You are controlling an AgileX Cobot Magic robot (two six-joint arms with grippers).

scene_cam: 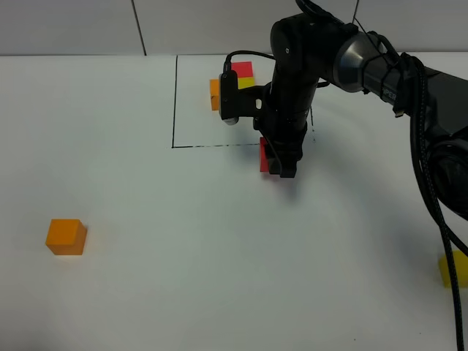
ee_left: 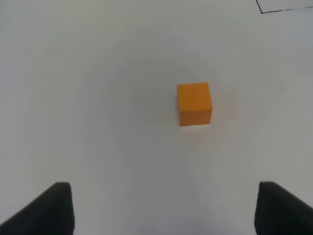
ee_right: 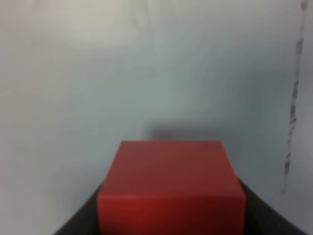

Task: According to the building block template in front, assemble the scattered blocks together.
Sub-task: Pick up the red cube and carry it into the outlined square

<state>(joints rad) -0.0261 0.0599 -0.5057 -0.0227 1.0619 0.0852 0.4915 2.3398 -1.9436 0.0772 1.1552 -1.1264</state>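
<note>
Our right claw (scene_cam: 278,168) grips the red cube (scene_cam: 264,155) at five o'clock of the template (scene_cam: 235,80); left claw (ee_left: 164,208) hangs open short of the orange cube (ee_left: 194,104). Dropped seemingly high, red may tumble.

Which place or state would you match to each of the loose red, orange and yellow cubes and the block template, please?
Things:
1. loose red cube
2. loose orange cube
3. loose yellow cube
4. building block template

Places or states:
A. inside the black outline
B. alone at the table's near left
C. clamped in the right gripper
D. at the table's right edge, behind a cable

Pairs: 1-C, 2-B, 3-D, 4-A.
</note>
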